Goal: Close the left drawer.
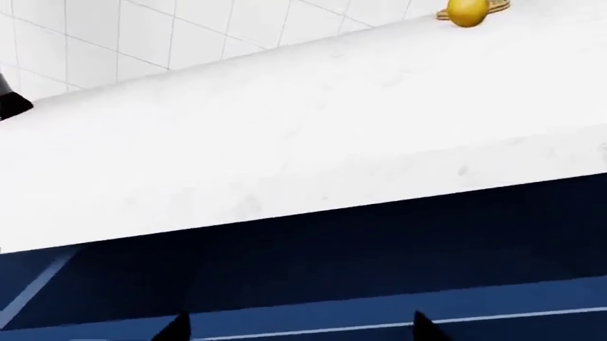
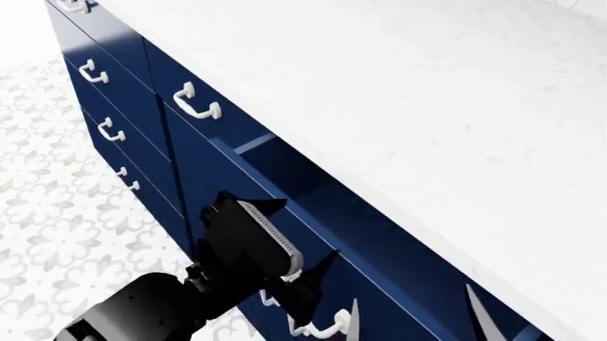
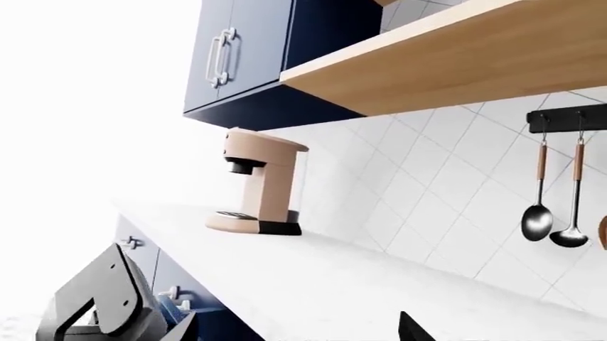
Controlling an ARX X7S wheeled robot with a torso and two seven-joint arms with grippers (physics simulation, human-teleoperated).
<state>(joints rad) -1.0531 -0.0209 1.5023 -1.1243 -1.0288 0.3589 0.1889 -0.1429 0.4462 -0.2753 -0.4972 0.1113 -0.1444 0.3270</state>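
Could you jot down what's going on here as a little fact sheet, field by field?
Setting: simulated kitchen, white countertop over navy cabinets
Left drawer: partly open, inside visible
Drawer handle: white, near the left gripper
Left gripper: open, at the drawer front
Right gripper: open, above the counter
On counter: coffee machine, yellow fruit
On wall: hanging ladles, wooden shelf
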